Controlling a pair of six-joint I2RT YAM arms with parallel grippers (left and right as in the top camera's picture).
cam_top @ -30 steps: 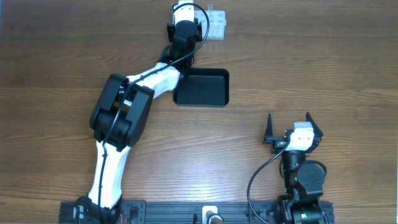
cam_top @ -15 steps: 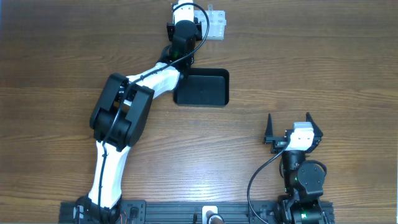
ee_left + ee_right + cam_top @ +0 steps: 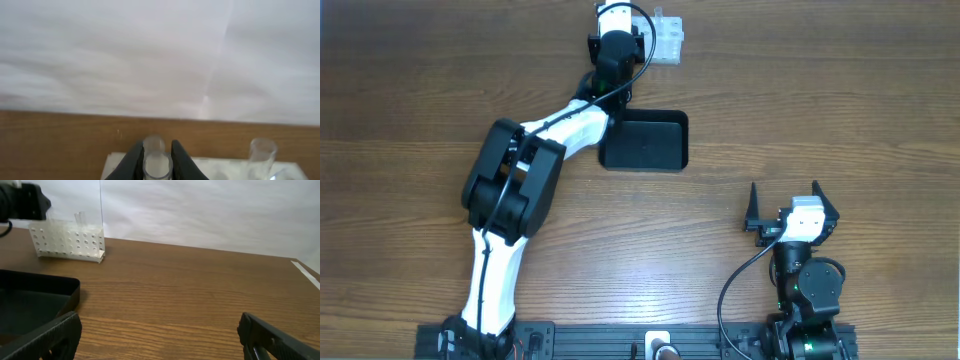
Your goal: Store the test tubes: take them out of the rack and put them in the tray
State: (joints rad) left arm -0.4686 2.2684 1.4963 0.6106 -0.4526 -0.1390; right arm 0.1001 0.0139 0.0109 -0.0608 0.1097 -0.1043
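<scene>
A white perforated rack (image 3: 665,40) stands at the table's far edge, seen also in the right wrist view (image 3: 67,242). My left gripper (image 3: 613,18) is over its left end. In the left wrist view my left gripper (image 3: 157,162) is shut on a clear test tube (image 3: 157,167) that stands upright in the rack (image 3: 225,169). A second clear tube (image 3: 262,152) stands in the rack farther along. The black tray (image 3: 645,140) lies just in front of the rack, with nothing visible inside. My right gripper (image 3: 788,208) is open near the right arm's base, well away from both.
The wood table (image 3: 840,100) is bare to the right of the tray and rack. A white wall (image 3: 150,55) rises right behind the table's far edge. The left arm (image 3: 515,180) stretches across the table's left half.
</scene>
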